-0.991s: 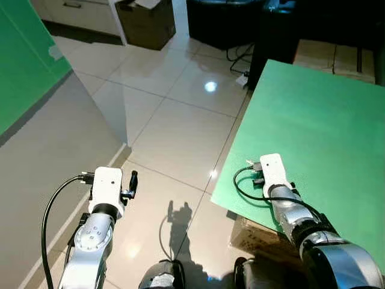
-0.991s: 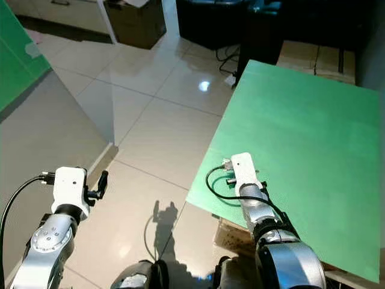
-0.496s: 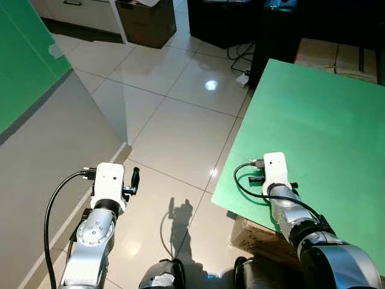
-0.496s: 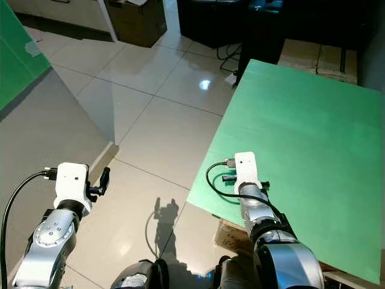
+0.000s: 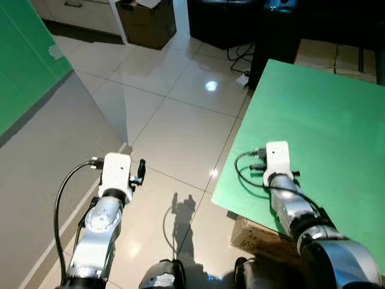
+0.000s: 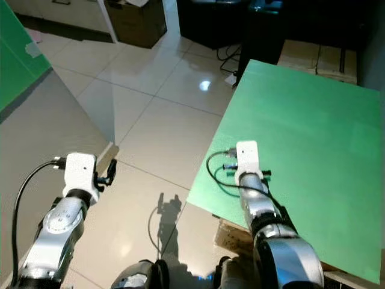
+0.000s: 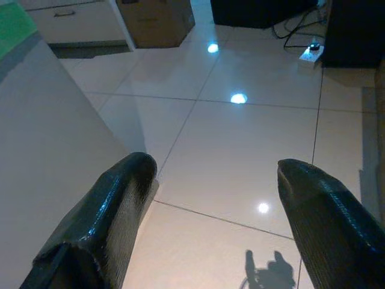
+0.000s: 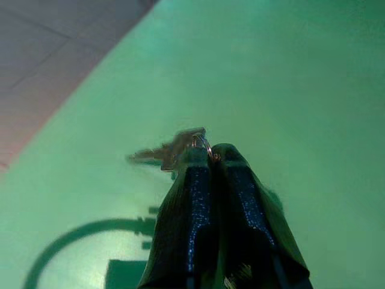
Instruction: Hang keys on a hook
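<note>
Silver metal keys (image 8: 174, 149) on a ring project sideways from our right gripper (image 8: 209, 158), clenched on the ring above the green tabletop (image 5: 325, 120). Our left gripper (image 7: 210, 174), fingers spread, hangs empty over the floor, farther off; no hook visible.

The silvery keys (image 8: 171, 149), on a ring, stick out sideways, pinched between the right gripper's (image 8: 210, 155) closed fingers.

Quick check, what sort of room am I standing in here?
Probably a home living area set up for recording: glossy tiled floor, a cardboard box by a white cabinet, and a power strip with cables beside dark furniture. The right gripper holds keys over a green table.
</note>
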### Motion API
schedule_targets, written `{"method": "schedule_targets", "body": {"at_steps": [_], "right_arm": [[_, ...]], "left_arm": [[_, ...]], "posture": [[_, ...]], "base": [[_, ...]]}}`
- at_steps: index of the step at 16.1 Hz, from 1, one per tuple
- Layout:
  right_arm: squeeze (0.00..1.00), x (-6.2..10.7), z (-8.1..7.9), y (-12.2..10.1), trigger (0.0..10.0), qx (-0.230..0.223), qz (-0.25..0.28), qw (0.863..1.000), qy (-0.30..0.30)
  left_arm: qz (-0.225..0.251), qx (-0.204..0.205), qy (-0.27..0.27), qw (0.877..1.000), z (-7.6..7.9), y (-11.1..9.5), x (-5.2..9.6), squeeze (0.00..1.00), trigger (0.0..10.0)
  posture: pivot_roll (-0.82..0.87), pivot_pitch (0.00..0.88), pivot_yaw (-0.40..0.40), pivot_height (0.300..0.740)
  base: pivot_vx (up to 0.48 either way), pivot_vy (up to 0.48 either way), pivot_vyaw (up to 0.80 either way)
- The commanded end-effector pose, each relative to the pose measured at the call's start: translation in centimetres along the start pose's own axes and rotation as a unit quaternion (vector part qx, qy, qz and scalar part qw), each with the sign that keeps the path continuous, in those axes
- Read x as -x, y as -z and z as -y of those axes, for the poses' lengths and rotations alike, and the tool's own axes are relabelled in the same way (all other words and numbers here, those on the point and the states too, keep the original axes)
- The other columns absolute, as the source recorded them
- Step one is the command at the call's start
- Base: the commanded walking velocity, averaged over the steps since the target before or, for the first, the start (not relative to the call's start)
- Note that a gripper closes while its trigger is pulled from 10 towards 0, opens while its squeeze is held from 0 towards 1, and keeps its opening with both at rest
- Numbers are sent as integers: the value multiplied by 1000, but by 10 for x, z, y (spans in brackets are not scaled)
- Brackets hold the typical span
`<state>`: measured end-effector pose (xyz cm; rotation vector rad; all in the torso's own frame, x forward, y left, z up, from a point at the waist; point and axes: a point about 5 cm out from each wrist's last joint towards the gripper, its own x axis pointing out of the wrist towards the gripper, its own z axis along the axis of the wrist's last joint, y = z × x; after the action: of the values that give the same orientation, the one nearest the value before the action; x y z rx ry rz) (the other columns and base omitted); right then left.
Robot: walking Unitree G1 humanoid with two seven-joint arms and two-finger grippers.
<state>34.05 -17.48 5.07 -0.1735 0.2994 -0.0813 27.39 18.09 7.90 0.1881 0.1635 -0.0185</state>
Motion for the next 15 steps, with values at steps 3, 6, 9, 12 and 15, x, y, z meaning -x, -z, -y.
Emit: {"method": "schedule_targets", "body": {"at_steps": [3, 6, 9, 12, 15], "right_arm": [[0, -6, 4, -21, 0, -14, 32, 999, 16], [0, -12, 13, -43, 0, -21, 61, 997, 29], [0, -17, 21, -60, 0, -22, 73, 997, 31], [0, -20, 21, -77, 0, -5, 87, 996, 8], [0, -22, 12, -100, 0, 6, 119, 992, -27]], "left_arm": [[-2, -3, 8, 1000, 2, 3, -6, 0, 10000], [6, -2, 14, 1000, 6, 0, -15, 0, 10000], [5, 3, 16, 1000, 11, 0, -26, 0, 10000], [4, 9, 16, 1000, 18, -1, -36, 0, 10000], [14, 12, 16, 1000, 23, -5, -45, 0, 10000]], "posture": [[25, 111, 122, 740], [6, 66, 122, 740], [-23, 24, 105, 740], [-51, 0, 83, 740], [-61, 0, 71, 740]], "base": [[0, 0, 0], [0, 0, 0], [0, 0, 0], [0, 0, 0], [0, 0, 0]]}}
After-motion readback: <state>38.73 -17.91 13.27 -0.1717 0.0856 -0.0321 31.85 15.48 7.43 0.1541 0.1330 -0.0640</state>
